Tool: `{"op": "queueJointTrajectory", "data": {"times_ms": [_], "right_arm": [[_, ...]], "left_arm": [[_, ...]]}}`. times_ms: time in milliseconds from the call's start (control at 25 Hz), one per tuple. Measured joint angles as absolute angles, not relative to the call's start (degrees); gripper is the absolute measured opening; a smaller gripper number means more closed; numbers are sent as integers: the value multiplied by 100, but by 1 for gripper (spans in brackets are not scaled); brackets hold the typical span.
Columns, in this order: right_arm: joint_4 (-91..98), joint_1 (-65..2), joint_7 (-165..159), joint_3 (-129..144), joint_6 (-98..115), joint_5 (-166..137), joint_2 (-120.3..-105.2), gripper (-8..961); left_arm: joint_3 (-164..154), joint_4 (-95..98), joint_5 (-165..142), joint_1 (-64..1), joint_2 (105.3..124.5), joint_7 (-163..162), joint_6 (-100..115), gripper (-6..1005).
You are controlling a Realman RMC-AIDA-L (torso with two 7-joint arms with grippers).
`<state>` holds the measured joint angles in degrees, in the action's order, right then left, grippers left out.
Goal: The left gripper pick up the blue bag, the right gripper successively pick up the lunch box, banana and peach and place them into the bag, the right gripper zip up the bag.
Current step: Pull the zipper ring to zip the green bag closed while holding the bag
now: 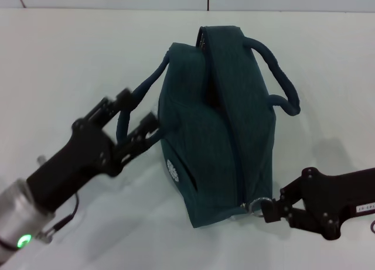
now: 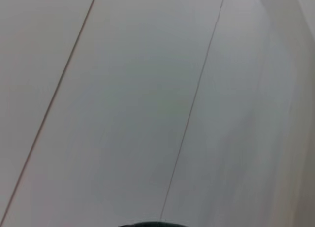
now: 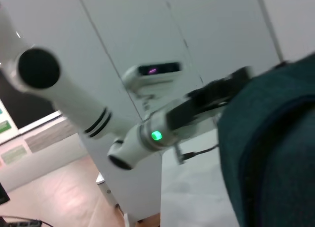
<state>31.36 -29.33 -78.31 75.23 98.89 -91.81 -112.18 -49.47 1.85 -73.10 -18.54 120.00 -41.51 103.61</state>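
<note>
A plain white tabletop carries the dark teal-blue fabric lunch bag, zipped shut with its two rope handles arching outward. The left gripper, black on a silver wrist, is open by the bag's near handle. The right gripper, all black, is clamped on the metal ring zipper pull at the bag's near corner. Pale grey wall panels stand behind.
</note>
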Motion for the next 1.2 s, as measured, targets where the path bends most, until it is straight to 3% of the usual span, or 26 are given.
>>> {"op": "queueJointTrajectory", "data": {"times_ms": [280, 600, 1200], "right_arm": [[3064, -2965, -8401, 7523, 9869, -9184, -11116, 18], [3137, -2995, -8166, 7081, 10020, -9162, -11159, 18], [3231, -3004, -7472, 6551, 10256, -9144, -11488, 17]], "left_arm": [[-5751, 192, -7311, -1277, 12001, -2924, 10646, 776], [-6479, 126, -7305, -1118, 11997, -2318, 10345, 773], [-6895, -268, -7334, -1791, 12047, -2670, 9416, 766]]}}
